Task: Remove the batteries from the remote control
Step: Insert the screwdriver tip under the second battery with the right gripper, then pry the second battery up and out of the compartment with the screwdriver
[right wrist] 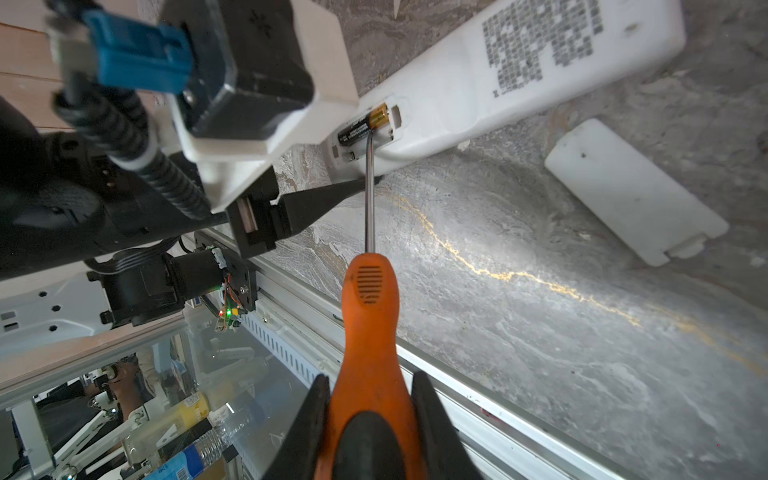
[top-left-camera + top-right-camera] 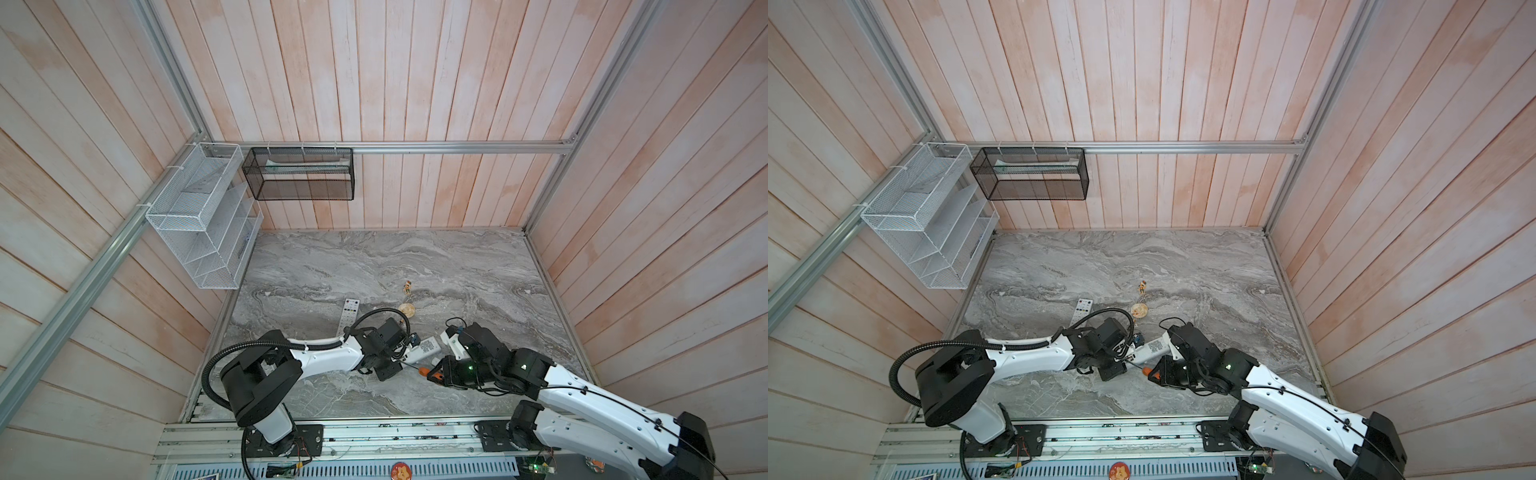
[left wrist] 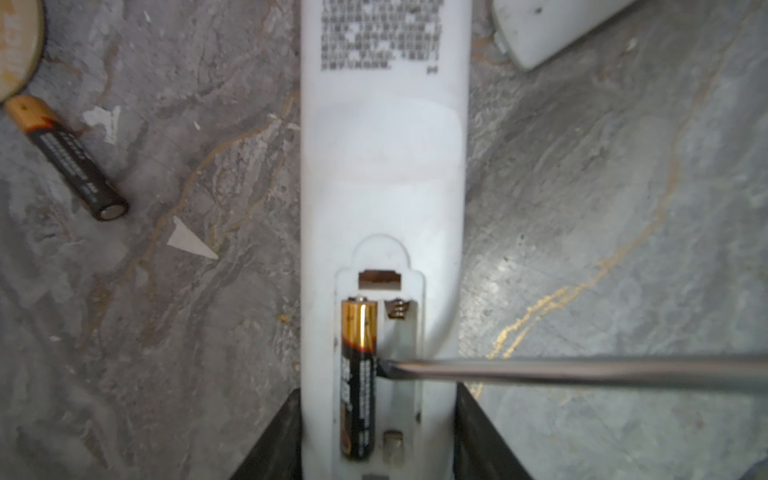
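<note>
Battery (image 3: 358, 382) sat in open compartment of remote (image 3: 382, 166); second battery (image 3: 68, 156) lay loose on tabletop (image 3: 602, 249), apart from it. Left fingers (image 3: 278, 449) gripped the remote's end. Right fingers (image 1: 309, 428) clamped screwdriver (image 1: 370, 332) handle, blade tip touching the seated battery.

Pale wooden plank walls (image 2: 415, 83), whitish with a pink tint, close three sides. An aluminium rail (image 2: 457, 147) runs along the back wall. A white wire rack (image 2: 178, 208) and a black mesh basket (image 2: 303, 193) hang near the left corner. The tabletop (image 2: 374, 257) is grey marbled.
</note>
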`<state>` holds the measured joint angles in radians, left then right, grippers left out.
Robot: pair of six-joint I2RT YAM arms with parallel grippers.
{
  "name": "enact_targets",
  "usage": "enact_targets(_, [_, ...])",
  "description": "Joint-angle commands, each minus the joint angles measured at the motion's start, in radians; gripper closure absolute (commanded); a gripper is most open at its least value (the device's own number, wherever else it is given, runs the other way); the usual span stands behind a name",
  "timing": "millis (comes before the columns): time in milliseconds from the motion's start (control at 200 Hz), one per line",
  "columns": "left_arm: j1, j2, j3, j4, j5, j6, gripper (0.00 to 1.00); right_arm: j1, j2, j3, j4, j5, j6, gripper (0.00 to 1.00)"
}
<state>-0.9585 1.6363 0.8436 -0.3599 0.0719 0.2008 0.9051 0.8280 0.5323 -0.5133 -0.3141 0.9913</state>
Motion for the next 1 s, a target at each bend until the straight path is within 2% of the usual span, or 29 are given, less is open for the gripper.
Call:
enact_targets(0, [-0.005,0.031,0.008,-0.048,0.051,0.017,0.74,0.009,-0.068,-0.122,-0.004,0.099,0.058,1.00])
enact_targets(165, [-0.005,0.031,0.009,-0.048,0.054,0.018,0.74,0.020,-0.201,-0.278,0.079,0.078,0.085,1.00])
enact_targets(335, [-0.005,0.039,0.013,-0.051,0.057,0.017,0.75,0.020,-0.254,-0.286,0.069,0.099,0.080,1.00])
enact_targets(355, [0.025,0.040,0.015,-0.051,0.058,0.017,0.75,0.020,-0.252,-0.288,0.081,0.093,0.076,1.00])
enact_targets(495, [0.032,0.047,0.019,-0.056,0.067,0.020,0.76,0.021,-0.173,-0.288,0.204,0.004,0.024,1.00])
enact_targets(710, [0.040,0.050,0.023,-0.061,0.083,0.025,0.78,0.021,-0.017,-0.211,0.245,-0.060,-0.110,1.00])
enact_targets(995, [0.068,0.014,0.016,-0.059,0.134,0.032,0.81,0.020,0.014,-0.115,0.236,-0.046,-0.149,1.00])
